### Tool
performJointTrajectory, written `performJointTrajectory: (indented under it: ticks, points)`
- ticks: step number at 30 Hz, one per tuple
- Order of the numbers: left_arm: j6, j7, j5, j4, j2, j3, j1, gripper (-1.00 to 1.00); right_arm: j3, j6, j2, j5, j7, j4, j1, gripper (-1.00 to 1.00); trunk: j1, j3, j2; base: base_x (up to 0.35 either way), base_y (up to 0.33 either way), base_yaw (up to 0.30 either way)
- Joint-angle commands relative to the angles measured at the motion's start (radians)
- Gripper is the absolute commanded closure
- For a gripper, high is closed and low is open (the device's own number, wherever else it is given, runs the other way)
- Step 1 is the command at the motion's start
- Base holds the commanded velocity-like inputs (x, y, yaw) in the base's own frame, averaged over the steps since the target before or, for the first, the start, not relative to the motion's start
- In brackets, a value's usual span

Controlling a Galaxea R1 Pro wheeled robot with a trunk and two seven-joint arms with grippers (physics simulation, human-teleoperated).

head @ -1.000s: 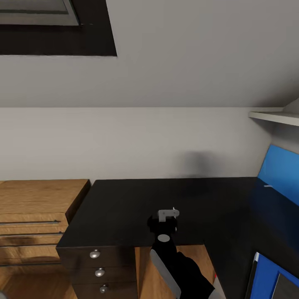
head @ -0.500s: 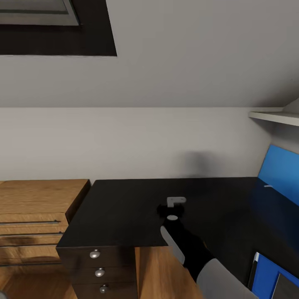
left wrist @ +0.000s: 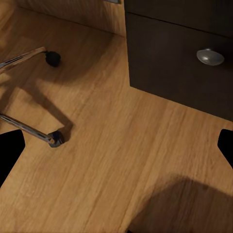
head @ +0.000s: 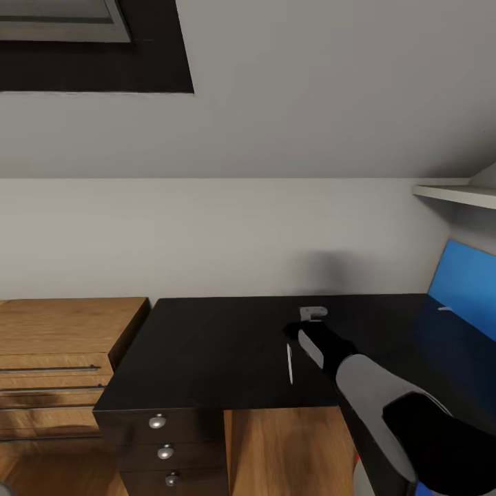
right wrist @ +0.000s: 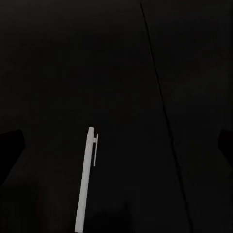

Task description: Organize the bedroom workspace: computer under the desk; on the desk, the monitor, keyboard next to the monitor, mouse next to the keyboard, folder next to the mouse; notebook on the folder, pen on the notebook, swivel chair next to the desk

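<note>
Head view: the white pen (head: 289, 363) is seen lying on the black counter (head: 207, 344), lower centre, just beside the right gripper (head: 311, 324), whose jaws are spread wide and empty.

Home room, study corner. Black table (head: 207, 344) with knobbed drawers (head: 164, 451) against a plain grey wall (head: 275, 227). Wooden dresser (head: 62, 358) beside it, wood plank floor (left wrist: 107, 160), chair castors (left wrist: 56, 138), white wall shelf (head: 455, 194).

Right arm (head: 386, 403) outstretched forward, its gripper (head: 306, 331) with fingers spread wide apart, pointing down.
</note>
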Motion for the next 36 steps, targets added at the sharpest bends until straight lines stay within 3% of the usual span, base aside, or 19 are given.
performJointTrajectory:
  ticks: [1, 6, 18, 23, 31, 36]
  points:
    - [-0.001, 0.009, -0.001, -0.001, 0.0, -0.008, 0.0, -1.0, 0.007, 0.007, -0.006, -0.01, 0.008, 0.023, -0.013, -1.0, 0.0, -0.001, -0.001, 0.0, 0.0, 0.0]
    - [0.002, 0.009, -0.001, -0.001, 0.0, -0.008, 0.0, -1.0, 0.004, 0.04, -0.008, -0.024, 0.042, 0.084, -0.032, -1.0, 0.0, -0.001, -0.001, 0.07, 0.0, 0.0]
    - [0.002, 0.01, -0.001, -0.001, 0.001, -0.007, 0.0, -1.0, 0.005, 0.124, 0.007, -0.032, 0.044, 0.103, -0.032, -1.0, 0.0, -0.001, -0.001, 0.261, 0.0, 0.0]
    - [0.0, 0.011, -0.001, -0.001, 0.003, -0.005, 0.0, -1.0, 0.005, 0.173, 0.014, -0.032, 0.072, 0.104, -0.031, -1.0, 0.0, -0.001, -0.001, 0.043, 0.0, 0.0]
    - [-0.003, 0.015, -0.001, -0.002, 0.002, -0.004, 0.0, -1.0, 0.005, 0.186, 0.025, -0.031, 0.107, 0.104, -0.03, -1.0, 0.0, -0.001, -0.001, 0.006, 0.0, 0.0]
    - [-0.004, 0.015, -0.001, -0.002, 0.001, -0.004, 0.0, -1.0, 0.005, 0.191, 0.03, -0.031, 0.113, 0.104, -0.03, -1.0, 0.019, -0.017, -0.036, 0.0, 0.0, 0.0]
